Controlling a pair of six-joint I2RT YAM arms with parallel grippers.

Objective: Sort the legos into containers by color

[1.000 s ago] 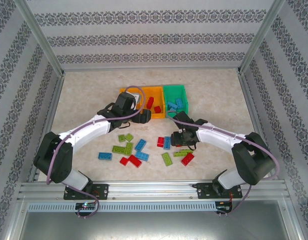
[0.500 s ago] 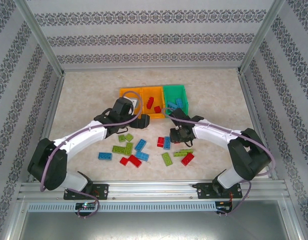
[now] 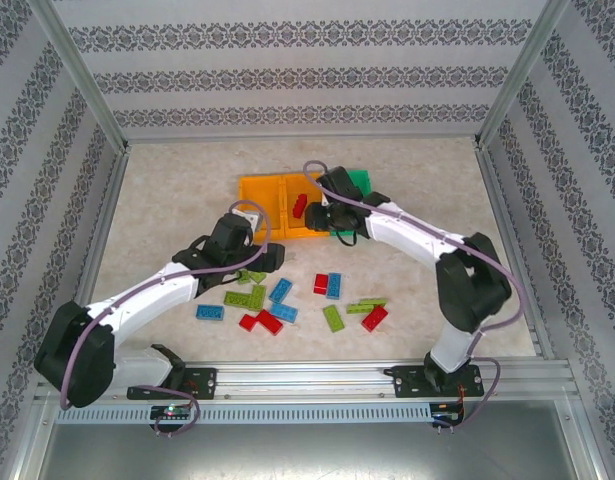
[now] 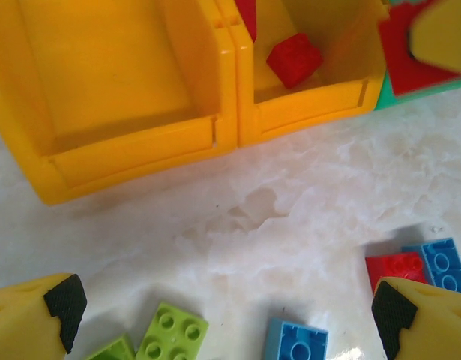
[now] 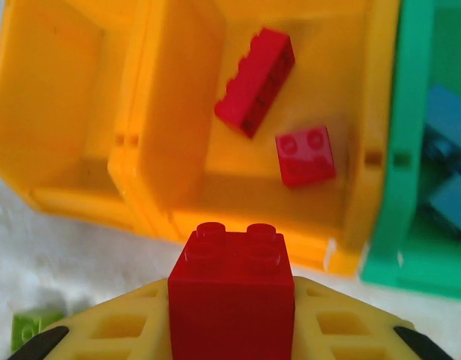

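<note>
The right gripper (image 5: 230, 319) is clamped on a red brick (image 5: 231, 289), and the frame's bottom edge cuts off the brick's lower part. Just ahead of it sits the middle bin (image 5: 215, 161), which holds a long brick (image 5: 256, 81) and a square brick (image 5: 306, 155). To the gripper's right the green bin (image 5: 410, 150) is cut off, its blue bricks (image 5: 449, 120) blurred. The left gripper (image 4: 226, 319) has its fingers apart with nothing between them. The left bin (image 4: 125, 75) lies ahead of it. Between its fingertips, a green brick (image 4: 172, 330) and a blue brick (image 4: 294, 341) run off the frame edge.
</note>
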